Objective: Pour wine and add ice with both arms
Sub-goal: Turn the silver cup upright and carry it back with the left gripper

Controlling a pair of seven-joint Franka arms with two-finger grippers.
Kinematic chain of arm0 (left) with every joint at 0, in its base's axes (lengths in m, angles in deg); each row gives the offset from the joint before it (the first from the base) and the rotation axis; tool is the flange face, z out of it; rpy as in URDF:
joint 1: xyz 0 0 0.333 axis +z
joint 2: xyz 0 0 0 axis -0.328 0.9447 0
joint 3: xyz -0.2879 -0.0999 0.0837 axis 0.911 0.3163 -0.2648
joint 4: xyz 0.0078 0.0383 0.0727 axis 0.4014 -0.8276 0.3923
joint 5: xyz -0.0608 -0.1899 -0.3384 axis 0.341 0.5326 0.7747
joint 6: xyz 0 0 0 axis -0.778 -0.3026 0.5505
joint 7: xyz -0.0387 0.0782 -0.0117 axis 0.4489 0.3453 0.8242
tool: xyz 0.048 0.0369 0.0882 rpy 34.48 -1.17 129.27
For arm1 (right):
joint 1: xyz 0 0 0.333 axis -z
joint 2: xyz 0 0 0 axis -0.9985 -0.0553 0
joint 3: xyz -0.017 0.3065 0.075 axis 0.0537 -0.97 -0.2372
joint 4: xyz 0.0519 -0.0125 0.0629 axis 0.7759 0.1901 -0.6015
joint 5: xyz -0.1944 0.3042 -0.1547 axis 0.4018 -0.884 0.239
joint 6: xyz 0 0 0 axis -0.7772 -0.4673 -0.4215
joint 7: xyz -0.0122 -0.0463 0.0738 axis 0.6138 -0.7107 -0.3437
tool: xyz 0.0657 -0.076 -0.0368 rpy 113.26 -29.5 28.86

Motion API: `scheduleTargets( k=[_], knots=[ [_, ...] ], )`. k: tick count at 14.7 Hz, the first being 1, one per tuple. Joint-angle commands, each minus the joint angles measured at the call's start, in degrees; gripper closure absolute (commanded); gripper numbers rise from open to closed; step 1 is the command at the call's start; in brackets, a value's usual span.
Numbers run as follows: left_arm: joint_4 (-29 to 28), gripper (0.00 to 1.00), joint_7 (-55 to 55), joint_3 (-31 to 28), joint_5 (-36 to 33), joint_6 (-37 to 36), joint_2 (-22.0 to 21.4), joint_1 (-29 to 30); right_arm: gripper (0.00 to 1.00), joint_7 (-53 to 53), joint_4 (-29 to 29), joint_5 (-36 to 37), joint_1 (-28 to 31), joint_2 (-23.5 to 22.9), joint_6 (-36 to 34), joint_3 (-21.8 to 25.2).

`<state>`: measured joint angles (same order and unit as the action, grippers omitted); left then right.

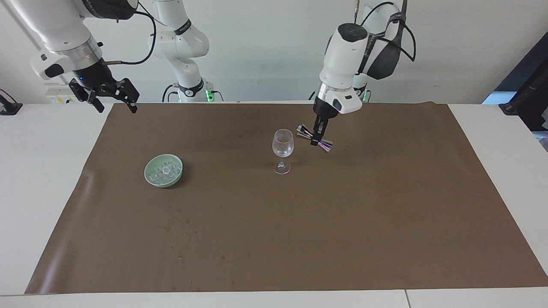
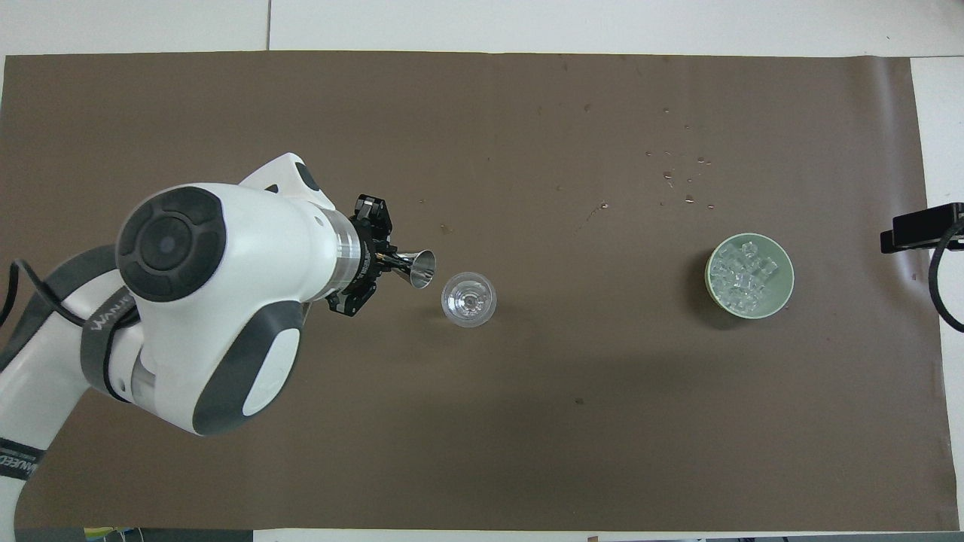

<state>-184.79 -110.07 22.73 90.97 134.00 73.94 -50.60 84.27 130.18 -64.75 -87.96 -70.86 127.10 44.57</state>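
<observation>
A clear wine glass (image 1: 283, 147) (image 2: 468, 299) stands upright mid-mat. Beside its rim, toward the left arm's end, a metal double-cone jigger (image 1: 314, 137) (image 2: 418, 268) hangs tilted in the air, its mouth turned to the glass and not touching it. My left gripper (image 1: 318, 132) (image 2: 384, 260) is shut on the jigger's waist. No wine can be made out in the glass or the jigger. The ice (image 1: 165, 169) (image 2: 742, 275) lies heaped in a pale green bowl (image 1: 150, 177) (image 2: 785, 290) toward the right arm's end. My right gripper (image 1: 112, 100) waits open over the mat's edge there.
A brown mat (image 1: 274, 222) covers most of the white table. Small droplets (image 2: 678, 181) lie on the mat farther from the robots than the bowl. A dark stand (image 1: 528, 102) sits at the left arm's end of the table.
</observation>
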Motion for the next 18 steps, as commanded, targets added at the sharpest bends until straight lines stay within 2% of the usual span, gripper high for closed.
scheduleTargets(
  k=[1, 3, 7, 12, 14, 16, 18],
  knots=[
    [-3.7, 1.00, 12.7, 0.3, 11.7, -0.9, -1.8, 7.6, 0.00, -1.0, 0.2, -0.7, 0.3, 0.1, -0.1, 0.0],
    [-6.5, 1.00, 18.7, 0.3, 18.0, -0.7, -2.5, 12.6, 0.00, -1.1, 0.2, -0.7, 0.6, 0.0, -0.1, 0.0],
    [-8.1, 1.00, 26.3, 0.3, 28.5, -1.1, 0.2, 22.9, 0.00, -1.4, 2.8, -0.7, 0.5, 1.1, 0.4, 0.0],
    [-8.4, 1.00, 34.2, 0.3, 41.9, -2.5, 5.9, 35.7, 0.00, -1.2, 4.7, -0.7, 0.0, 1.9, 1.5, 0.0],
    [-8.5, 1.00, 35.7, 0.3, 50.3, -1.4, 8.7, 38.8, 0.00, -1.2, 6.3, -0.7, 0.0, 2.5, 3.4, 0.0],
    [-8.5, 1.00, 38.3, 0.4, 55.7, -1.7, 11.9, 43.2, 0.00, -1.2, 11.4, -0.7, 0.0, 4.1, 7.6, 0.0],
    [-10.8, 1.00, 44.5, 0.3, 69.4, -0.8, 13.5, 45.2, 0.00, -1.2, 18.6, -0.7, 0.0, 6.0, 14.7, 0.0]
  ],
)
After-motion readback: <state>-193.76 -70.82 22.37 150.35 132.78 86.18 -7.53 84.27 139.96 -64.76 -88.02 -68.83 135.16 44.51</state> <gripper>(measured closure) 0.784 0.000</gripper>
